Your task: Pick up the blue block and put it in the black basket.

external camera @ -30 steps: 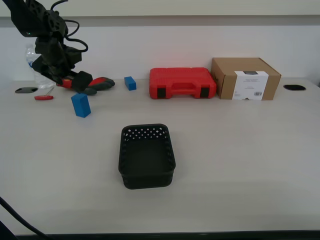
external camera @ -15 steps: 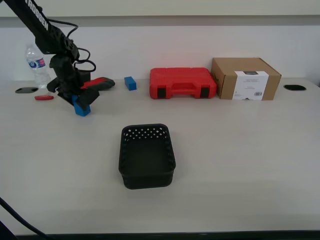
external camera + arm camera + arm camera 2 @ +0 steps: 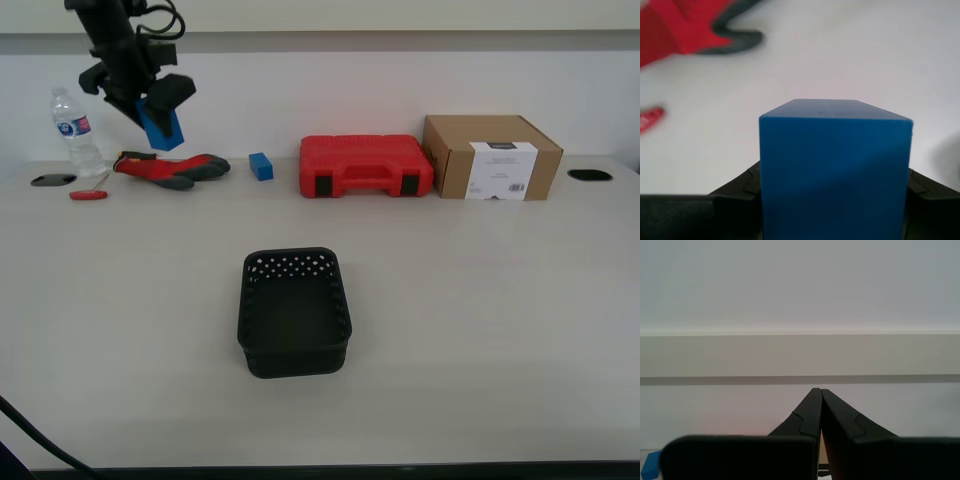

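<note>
up in the air, my first gripper (image 3: 152,105) pinches the blue block (image 3: 161,124) between its jaws, high above the table (image 3: 480,300) near its far edge. the red glove (image 3: 170,167) lies under it. the black basket (image 3: 293,312) sits near the table's middle, well apart. my second gripper (image 3: 820,395) has its jaws pressed together, holding nothing.

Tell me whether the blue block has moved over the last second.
Yes. The blue block has been lifted off the table by my first gripper; it now hangs above the red glove, no longer in front of it.
</note>
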